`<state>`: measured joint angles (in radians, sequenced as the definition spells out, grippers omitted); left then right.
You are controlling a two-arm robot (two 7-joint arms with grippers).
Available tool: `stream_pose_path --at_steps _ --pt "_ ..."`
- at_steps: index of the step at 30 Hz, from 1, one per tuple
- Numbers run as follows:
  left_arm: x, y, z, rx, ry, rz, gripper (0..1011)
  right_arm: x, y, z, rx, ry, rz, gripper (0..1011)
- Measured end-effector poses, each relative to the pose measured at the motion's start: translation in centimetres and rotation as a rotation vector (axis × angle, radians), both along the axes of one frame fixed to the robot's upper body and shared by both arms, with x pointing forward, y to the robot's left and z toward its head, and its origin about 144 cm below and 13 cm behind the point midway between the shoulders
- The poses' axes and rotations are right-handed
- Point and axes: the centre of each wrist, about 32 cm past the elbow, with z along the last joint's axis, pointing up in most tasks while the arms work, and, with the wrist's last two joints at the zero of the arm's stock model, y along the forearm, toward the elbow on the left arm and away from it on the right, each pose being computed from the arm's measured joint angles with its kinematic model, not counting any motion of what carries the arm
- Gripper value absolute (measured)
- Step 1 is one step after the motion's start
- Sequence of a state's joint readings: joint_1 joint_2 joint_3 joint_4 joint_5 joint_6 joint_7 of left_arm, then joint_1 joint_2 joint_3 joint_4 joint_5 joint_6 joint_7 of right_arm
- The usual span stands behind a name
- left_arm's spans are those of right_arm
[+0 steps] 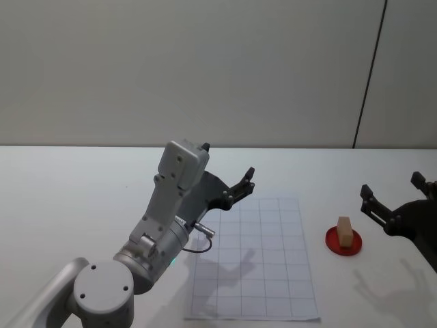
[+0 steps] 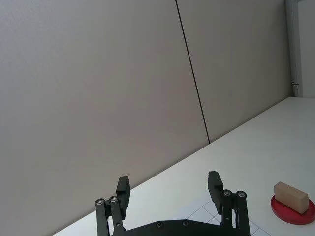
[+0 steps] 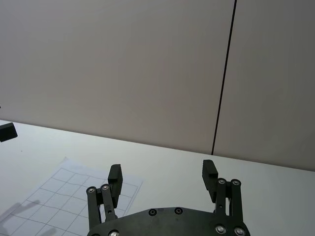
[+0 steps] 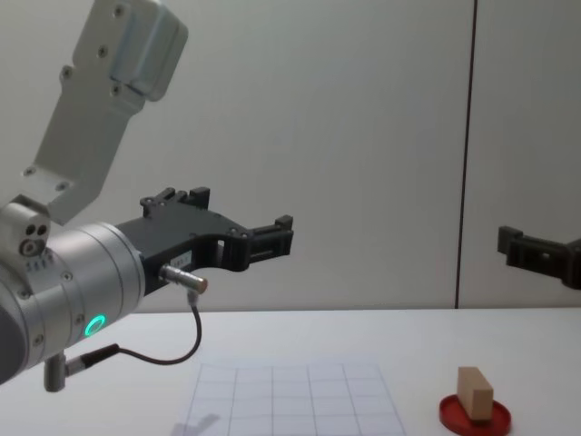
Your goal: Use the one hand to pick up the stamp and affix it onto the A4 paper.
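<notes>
On our left, the left gripper [image 1: 240,186] hangs in the air above the white table [image 1: 68,191], at roughly 11 o'clock from the middle of the A4 paper [image 1: 266,273], near the sheet's far left corner. In its own wrist view its fingers [image 2: 123,189] are spread wide with nothing between them. From the chest view we see this left gripper [image 4: 272,238] raised well above the sheet [image 4: 290,400], a thin black cable [image 4: 172,354] looping under the arm and a cyan ring light [image 4: 93,325] glowing on the silver-grey wrist. The gridded paper lies flat on the table in the middle of our view. At 3 o'clock from the paper, just off its right edge, we find the stamp [image 1: 345,231], a small tan wooden block sitting on the red ink pad [image 1: 334,244]; the chest view shows the stamp [image 4: 475,392] resting on the disc [image 4: 454,414], touched by neither arm. Further right, at about 2 o'clock from the stamp, the right gripper [image 1: 390,186] hovers apart from the block, and its fingers [image 3: 115,174] stand open and hold nothing.
</notes>
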<state>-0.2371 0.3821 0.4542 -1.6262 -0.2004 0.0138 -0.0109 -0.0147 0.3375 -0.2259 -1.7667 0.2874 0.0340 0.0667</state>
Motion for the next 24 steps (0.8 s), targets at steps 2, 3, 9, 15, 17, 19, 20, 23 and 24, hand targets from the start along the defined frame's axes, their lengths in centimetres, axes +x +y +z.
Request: stream_pose_path --at_steps 2,3,9,15,17,19,20,23,24 --pt "0.00 0.00 0.00 0.000 0.000 0.000 1002 0.00 0.00 0.00 0.000 0.000 0.000 1001" --pt "0.00 0.00 0.00 0.000 0.000 0.000 1002 0.00 0.00 0.00 0.000 0.000 0.000 1001" --pt "0.00 0.00 0.00 0.000 0.000 0.000 1002 0.00 0.00 0.00 0.000 0.000 0.000 1001" --pt "0.00 0.00 0.00 0.000 0.000 0.000 1002 0.00 0.00 0.00 0.000 0.000 0.000 1001" --pt "0.00 0.00 0.00 0.000 0.000 0.000 1002 0.00 0.00 0.00 0.000 0.000 0.000 1001" --pt "0.00 0.00 0.00 0.000 0.000 0.000 1002 0.00 0.00 0.00 0.000 0.000 0.000 1001" --pt "0.00 0.00 0.00 0.000 0.000 0.000 1002 0.00 0.00 0.00 0.000 0.000 0.000 1001" --pt "0.00 0.00 0.00 0.000 0.000 0.000 1002 0.00 0.00 0.00 0.000 0.000 0.000 1001" --pt "0.00 0.00 0.00 0.000 0.000 0.000 1002 0.00 0.00 0.00 0.000 0.000 0.000 1001"
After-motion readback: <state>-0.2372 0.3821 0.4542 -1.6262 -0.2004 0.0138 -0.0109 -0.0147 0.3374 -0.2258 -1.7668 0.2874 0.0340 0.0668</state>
